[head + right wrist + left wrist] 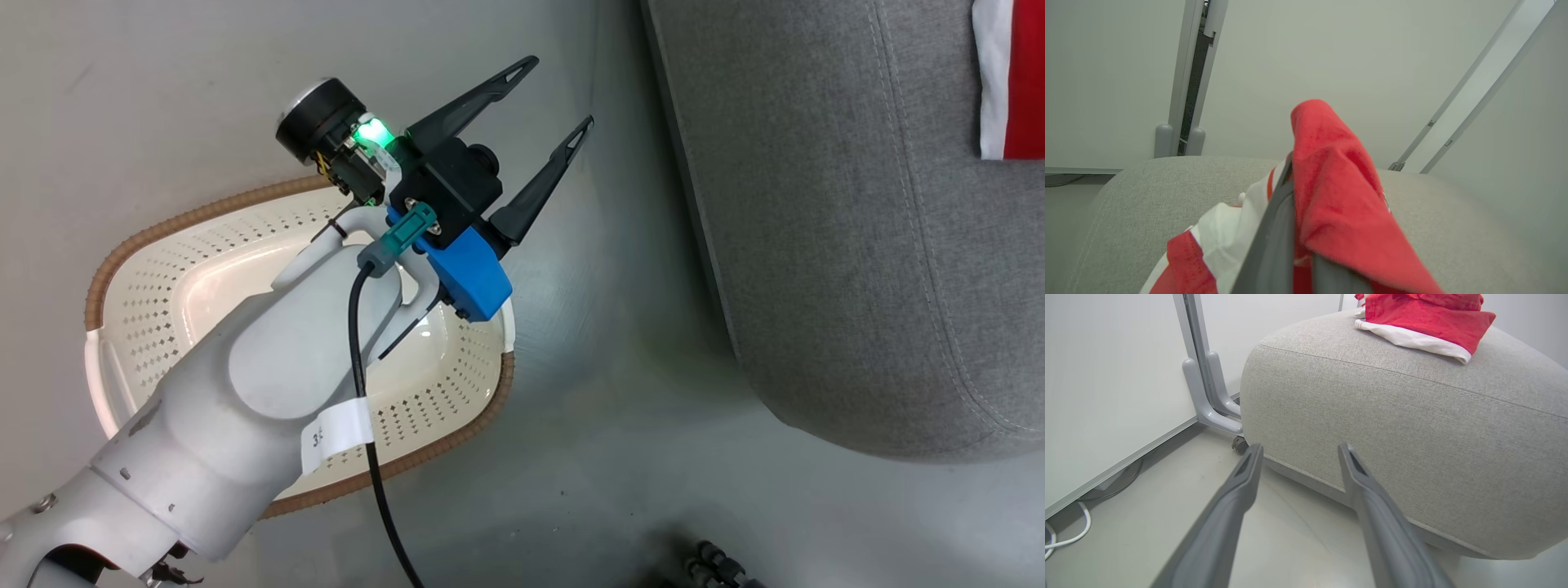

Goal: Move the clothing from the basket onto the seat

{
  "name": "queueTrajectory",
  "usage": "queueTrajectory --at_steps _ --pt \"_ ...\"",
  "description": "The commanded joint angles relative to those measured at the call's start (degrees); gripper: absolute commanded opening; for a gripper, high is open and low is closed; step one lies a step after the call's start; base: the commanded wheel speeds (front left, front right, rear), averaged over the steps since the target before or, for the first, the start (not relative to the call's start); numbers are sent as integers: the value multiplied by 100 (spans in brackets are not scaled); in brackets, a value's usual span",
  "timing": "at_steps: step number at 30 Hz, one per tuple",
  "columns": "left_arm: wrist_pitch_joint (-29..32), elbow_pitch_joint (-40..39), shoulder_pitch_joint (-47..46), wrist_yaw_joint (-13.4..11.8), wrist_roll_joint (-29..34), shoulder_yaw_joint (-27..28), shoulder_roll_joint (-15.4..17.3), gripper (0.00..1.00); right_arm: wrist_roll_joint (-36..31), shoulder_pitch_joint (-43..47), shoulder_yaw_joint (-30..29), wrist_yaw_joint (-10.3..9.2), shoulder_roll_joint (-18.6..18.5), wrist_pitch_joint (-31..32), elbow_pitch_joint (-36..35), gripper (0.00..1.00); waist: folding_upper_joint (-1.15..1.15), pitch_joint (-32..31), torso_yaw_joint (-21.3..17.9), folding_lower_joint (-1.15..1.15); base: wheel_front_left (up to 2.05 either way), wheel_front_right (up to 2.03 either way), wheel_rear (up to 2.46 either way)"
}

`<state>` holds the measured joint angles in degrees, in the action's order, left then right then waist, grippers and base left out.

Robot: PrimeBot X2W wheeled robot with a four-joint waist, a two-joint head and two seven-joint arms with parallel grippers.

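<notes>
From where I stand the job looks nearly finished. The basket (188, 278) on the floor (620, 408) shows a bare perforated bottom, though the left arm (269, 367) hides part of it. The left gripper (559, 91) reaches past the basket's rim, over the bare floor, fingers spread wide with nothing between them. Red clothing (1425, 322) with white trim lies on top of the grey seat (816, 245). What seems left is the letting go: the right gripper (1300, 212) has its fingers pinched together on a fold of red cloth (1339, 192) just above the seat. The head view catches a mere red-and-white corner at the picture's edge. The left wrist view shows the pile resting, and the right wrist view shows the grip itself.
</notes>
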<state>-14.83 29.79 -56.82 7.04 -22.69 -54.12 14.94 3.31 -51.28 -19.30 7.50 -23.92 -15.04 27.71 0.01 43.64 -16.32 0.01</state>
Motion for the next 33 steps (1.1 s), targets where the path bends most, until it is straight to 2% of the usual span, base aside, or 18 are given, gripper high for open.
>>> queueTrajectory --at_steps 1,8,9,10,18,25,33 --pt "-26 -25 -87 -22 3 25 22 100 62 132 -3 -1 53 -22 76 0 -1 0 14 -1 0 0 0" --pt "-36 -30 -68 -47 -18 41 46 100 217 433 -18 -1 300 -22 419 0 -1 -46 26 -1 0 0 0" --pt "-34 -23 -46 -54 -25 45 47 100 221 477 -15 -1 320 -22 456 13 -1 -80 20 -1 0 0 0" --pt "-36 -16 -15 -62 -34 53 41 100 242 510 3 -1 349 -22 460 100 -1 -132 18 -1 0 0 0" --pt "-42 -166 438 -135 -94 311 -110 100 210 1466 -147 -1 627 -23 -230 100 -1 -883 63 -1 0 0 0" --pt "-44 -352 1129 -239 -89 841 -215 100 64 2542 -241 -1 910 -22 -873 100 -1 -1736 138 -1 0 0 0" --pt "-43 -613 2105 -410 32 1762 -303 100 35 3401 264 -1 1196 -23 -1744 100 -1 -2662 324 -1 0 0 0"
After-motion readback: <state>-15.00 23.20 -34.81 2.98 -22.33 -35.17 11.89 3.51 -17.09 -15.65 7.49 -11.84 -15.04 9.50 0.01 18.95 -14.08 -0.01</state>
